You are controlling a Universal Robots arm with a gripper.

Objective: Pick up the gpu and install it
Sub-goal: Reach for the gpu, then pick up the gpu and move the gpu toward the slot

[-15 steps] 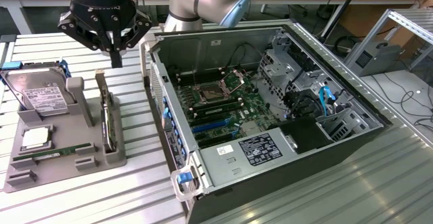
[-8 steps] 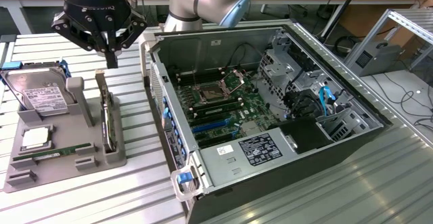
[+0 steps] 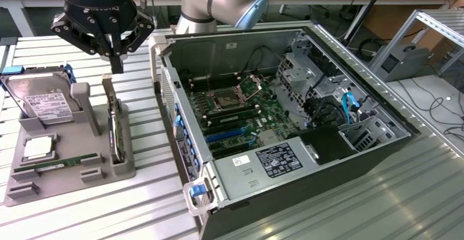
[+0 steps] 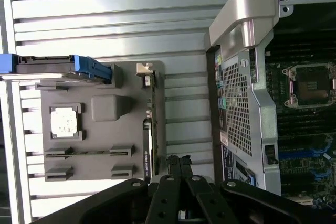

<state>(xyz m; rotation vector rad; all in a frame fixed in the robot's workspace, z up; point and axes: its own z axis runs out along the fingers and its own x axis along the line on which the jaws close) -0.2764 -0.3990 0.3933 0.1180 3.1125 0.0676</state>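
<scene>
The gpu (image 3: 112, 121) stands on edge in a slot at the near-case side of the grey holder tray (image 3: 69, 183), thin and dark, with a silvery bracket end at its far tip. From the wrist it appears edge-on as a narrow strip (image 4: 148, 129) along the tray's side. My gripper (image 3: 116, 67) hangs above the card's far end, apart from it, fingers pressed together and empty. In the wrist view the shut gripper (image 4: 178, 162) points down just beside the card's edge.
On the same tray are a grey hard drive (image 3: 42, 101) with a white label, a square processor chip (image 3: 36, 149) and a green memory stick (image 3: 62, 163). The open computer case (image 3: 239, 188) lies at the exterior view's right, motherboard (image 3: 239, 109) exposed. Ribbed metal table around.
</scene>
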